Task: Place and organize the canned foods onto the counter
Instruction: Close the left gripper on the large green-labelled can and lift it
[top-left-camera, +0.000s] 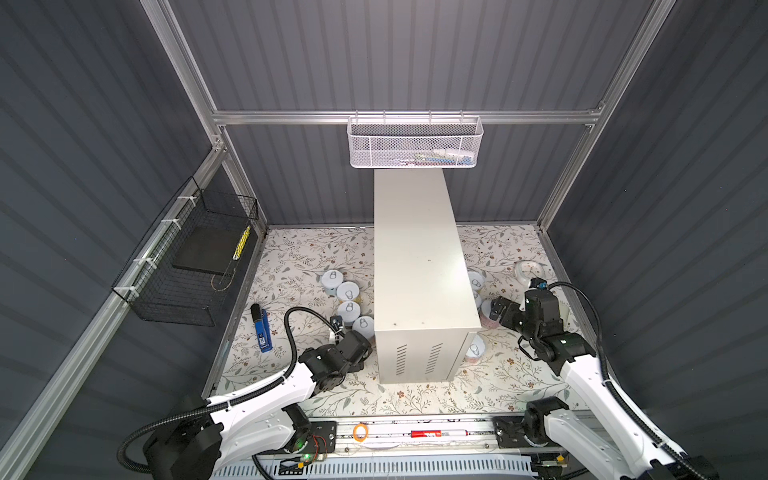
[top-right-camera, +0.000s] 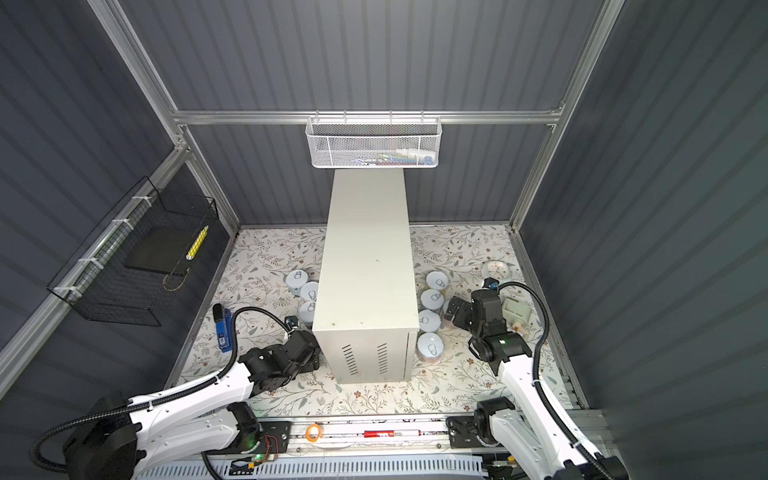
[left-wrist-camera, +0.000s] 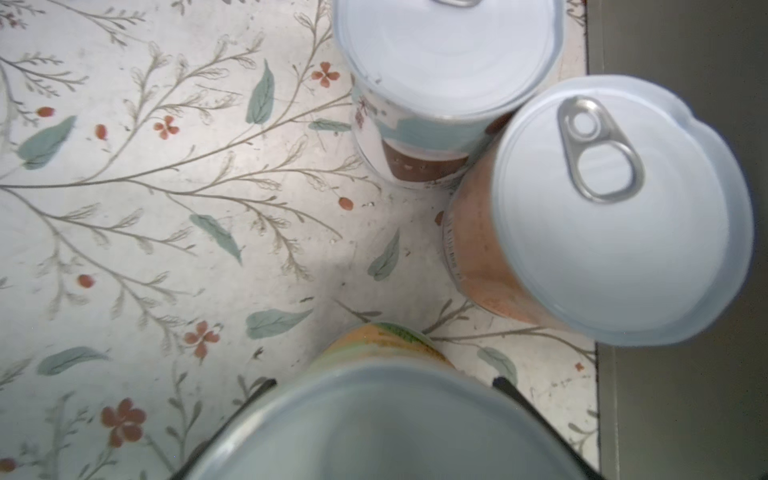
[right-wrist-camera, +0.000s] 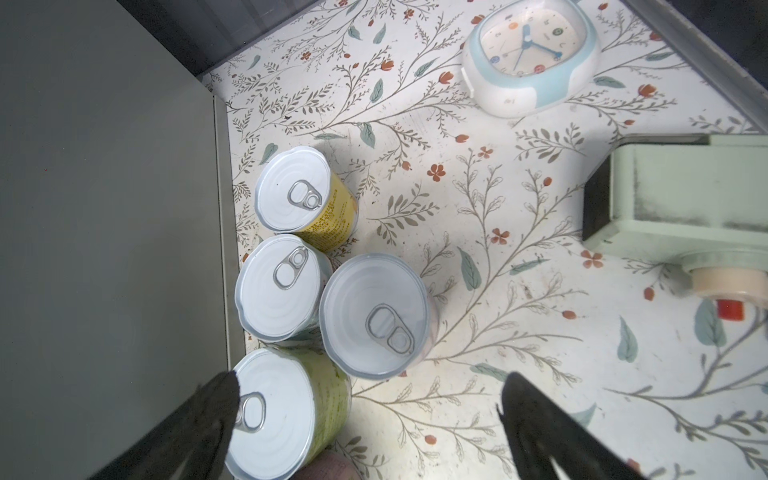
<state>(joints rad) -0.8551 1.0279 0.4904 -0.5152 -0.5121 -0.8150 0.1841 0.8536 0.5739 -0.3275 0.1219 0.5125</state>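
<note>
**Scene, read left to right.** In both top views a black wire basket (top-left-camera: 183, 266) is hanging on the left wall. A blue stapler (top-left-camera: 262, 330) is lying below it on the floral floor mat (top-left-camera: 291, 257).

A row of four cans (top-left-camera: 348, 291) is standing upright on the mat, running toward the near left corner of the counter (top-left-camera: 419, 266). Each can is showing a silvery-white lid with a pull tab. The left gripper (left-wrist-camera: 384, 386) is sitting low at the near end of this row. In the left wrist view its fingers (left-wrist-camera: 511, 388) are pressing on both sides of an orange-and-green can (left-wrist-camera: 374, 428), clamping it. Whether that can is resting on the mat cannot be told. Beyond it an orange-labelled can (left-wrist-camera: 619, 216) is standing just beside the counter's side wall. Next to that is a can with a light blue, white and brown label (left-wrist-camera: 449, 54).

The counter is a tall cream-white box with a long flat top and slanted vent slots on its near end face. It is standing mid-mat, with its far end under a white mesh basket (top-left-camera: 415, 143).

In the right wrist view a yellow-labelled can (right-wrist-camera: 295, 189), a pale can (right-wrist-camera: 280, 286) and a green-labelled can (right-wrist-camera: 274, 411) are lining the counter's right wall. A fourth can (right-wrist-camera: 376, 316) is standing just beside the pale one. The right gripper (right-wrist-camera: 370, 380) is hovering above them, jaws standing wide apart and gripping nothing. A clock (right-wrist-camera: 532, 54) is lying farther right.
</note>
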